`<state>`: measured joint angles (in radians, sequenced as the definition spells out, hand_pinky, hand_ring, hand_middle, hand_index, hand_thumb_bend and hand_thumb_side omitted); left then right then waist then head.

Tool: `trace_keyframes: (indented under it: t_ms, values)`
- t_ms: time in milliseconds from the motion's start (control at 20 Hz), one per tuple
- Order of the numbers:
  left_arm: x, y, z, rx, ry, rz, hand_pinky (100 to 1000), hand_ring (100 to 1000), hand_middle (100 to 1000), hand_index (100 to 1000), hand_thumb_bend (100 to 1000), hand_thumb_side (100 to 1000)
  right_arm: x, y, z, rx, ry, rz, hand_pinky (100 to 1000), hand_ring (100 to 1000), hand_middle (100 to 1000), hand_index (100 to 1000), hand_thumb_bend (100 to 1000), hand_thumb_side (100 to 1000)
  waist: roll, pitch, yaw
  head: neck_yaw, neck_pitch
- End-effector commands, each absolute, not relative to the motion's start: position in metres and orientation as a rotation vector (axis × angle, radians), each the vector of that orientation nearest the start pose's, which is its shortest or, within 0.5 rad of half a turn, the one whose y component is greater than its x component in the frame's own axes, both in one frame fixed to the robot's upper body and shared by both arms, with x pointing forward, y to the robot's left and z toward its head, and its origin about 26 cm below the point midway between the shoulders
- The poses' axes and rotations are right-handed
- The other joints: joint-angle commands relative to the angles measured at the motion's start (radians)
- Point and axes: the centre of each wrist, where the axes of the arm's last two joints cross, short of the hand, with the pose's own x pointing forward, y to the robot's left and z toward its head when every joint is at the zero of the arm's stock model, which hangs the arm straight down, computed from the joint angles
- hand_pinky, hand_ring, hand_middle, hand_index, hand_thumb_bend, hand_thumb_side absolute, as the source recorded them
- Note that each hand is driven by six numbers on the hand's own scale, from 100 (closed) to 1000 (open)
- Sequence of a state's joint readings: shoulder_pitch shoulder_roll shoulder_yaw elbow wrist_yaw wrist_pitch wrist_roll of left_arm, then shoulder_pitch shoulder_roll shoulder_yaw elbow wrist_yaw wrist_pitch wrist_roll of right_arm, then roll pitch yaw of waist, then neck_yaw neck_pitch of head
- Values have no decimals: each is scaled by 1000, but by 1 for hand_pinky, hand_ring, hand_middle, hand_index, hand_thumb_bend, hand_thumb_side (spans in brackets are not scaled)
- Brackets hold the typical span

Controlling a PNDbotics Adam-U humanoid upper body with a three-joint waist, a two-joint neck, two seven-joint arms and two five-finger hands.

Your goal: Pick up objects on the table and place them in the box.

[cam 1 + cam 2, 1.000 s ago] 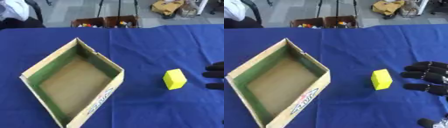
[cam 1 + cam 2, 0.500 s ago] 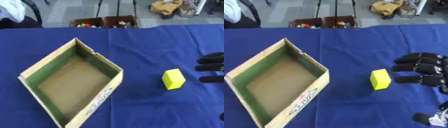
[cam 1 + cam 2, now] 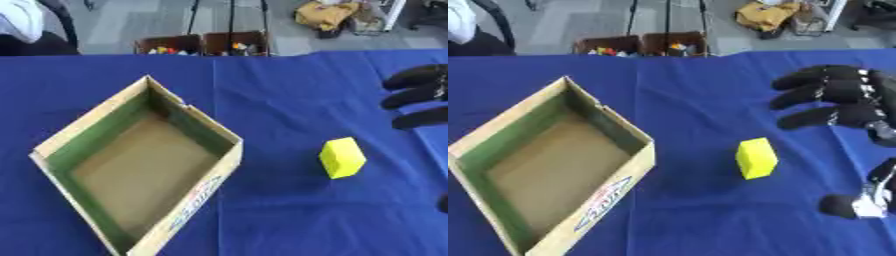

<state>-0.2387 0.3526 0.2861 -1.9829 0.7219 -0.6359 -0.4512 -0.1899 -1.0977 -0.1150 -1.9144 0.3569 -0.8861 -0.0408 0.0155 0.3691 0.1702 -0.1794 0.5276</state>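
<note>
Blue table [image 3: 684,90]: right robot hand [image 3: 846,102] open beside yellow block [image 3: 756,158]; box [image 3: 544,160] left.

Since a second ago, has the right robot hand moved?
Yes. The right robot hand has risen, fingers open above and right of the yellow block.

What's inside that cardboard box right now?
Nothing that shows: the box has a bare brown floor and green inner walls. The near wall hides a strip of floor. The yellow block sits outside it on the cloth.
</note>
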Motion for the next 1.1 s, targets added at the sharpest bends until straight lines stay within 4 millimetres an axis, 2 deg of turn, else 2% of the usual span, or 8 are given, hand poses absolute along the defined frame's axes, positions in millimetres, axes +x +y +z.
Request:
trace_keyframes:
  t_ms: [50, 450, 900, 1100]
  values:
    - [283, 342, 215, 423, 3231, 387, 694, 740, 879, 960, 100, 955, 282, -393, 304, 777, 2396, -1895, 853, 909, 788, 831, 415, 848, -18, -36, 4, -9, -11]
    - [283, 340, 215, 429, 3230, 397, 695, 740, 880, 960, 100, 955, 293, -406, 313, 811, 2473, -1939, 856, 906, 773, 825, 425, 832, -19, -29, 14, -28, -17]
    - [283, 341, 214, 429, 3230, 398, 695, 740, 880, 961, 100, 954, 297, -419, 319, 1063, 2525, -2020, 848, 893, 774, 818, 419, 797, -18, -31, 16, -29, -15]
    - [283, 340, 214, 431, 3230, 397, 695, 740, 880, 961, 100, 953, 297, -418, 322, 1178, 2490, -2045, 836, 886, 790, 824, 436, 832, -17, -33, 17, -28, -16]
